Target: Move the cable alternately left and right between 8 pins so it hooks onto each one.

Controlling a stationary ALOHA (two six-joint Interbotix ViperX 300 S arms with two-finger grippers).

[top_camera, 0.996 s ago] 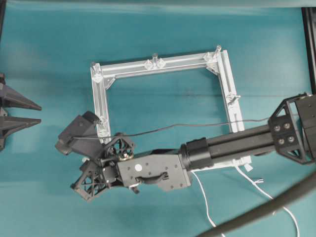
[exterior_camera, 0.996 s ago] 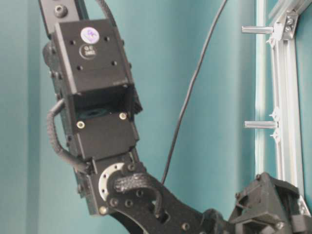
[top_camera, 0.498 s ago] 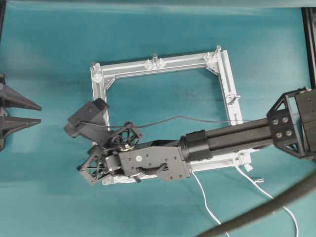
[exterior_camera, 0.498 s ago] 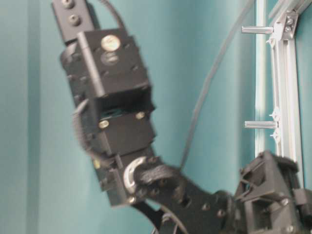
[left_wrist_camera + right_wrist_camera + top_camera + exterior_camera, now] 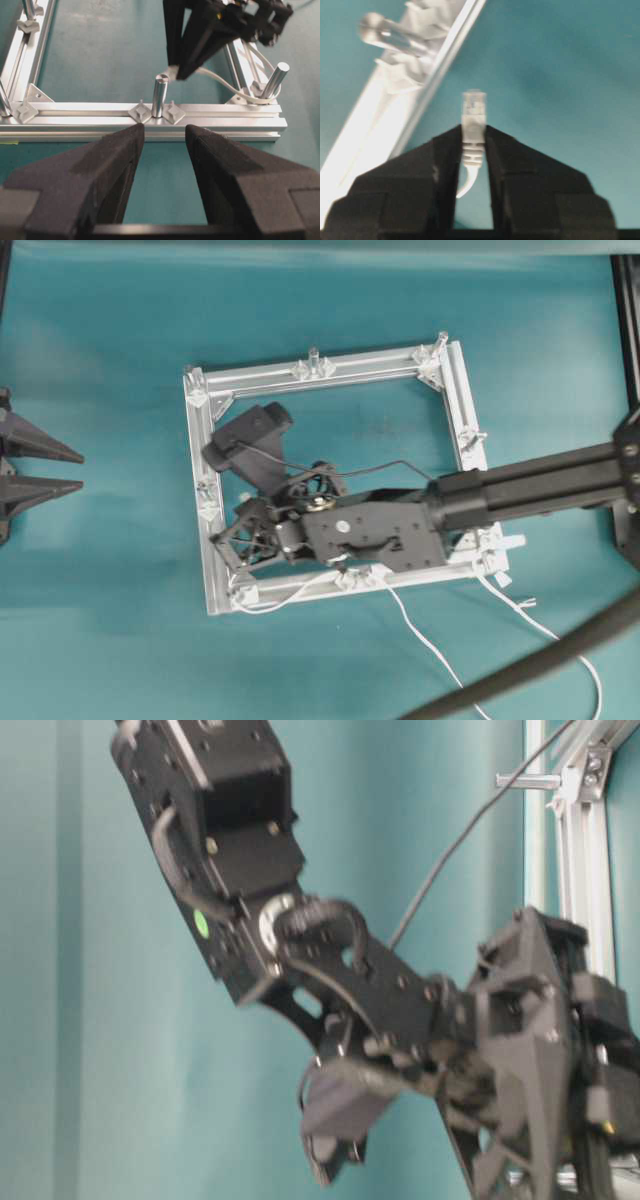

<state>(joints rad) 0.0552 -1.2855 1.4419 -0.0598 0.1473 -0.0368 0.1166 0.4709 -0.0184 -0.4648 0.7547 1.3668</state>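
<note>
The right gripper [image 5: 472,150] clamps the cable's plug [image 5: 473,117] inside the frame [image 5: 330,368]; the cable [image 5: 300,590] rounds the corner pin [image 5: 275,80]. The left gripper [image 5: 160,150] waits, jaws apart.

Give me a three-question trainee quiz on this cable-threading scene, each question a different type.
1. True or false: the right gripper is clamped on the small white plug of the thin white cable.
2. Multiple choice: the left gripper is (A) shut on a pin, (B) open and empty, (C) holding the cable.
3. Fill in: in the left wrist view, the cable loops around the silvery upright pin at a ___ of the square aluminium frame.

Key: 1 true; 2 B; 3 corner.
</note>
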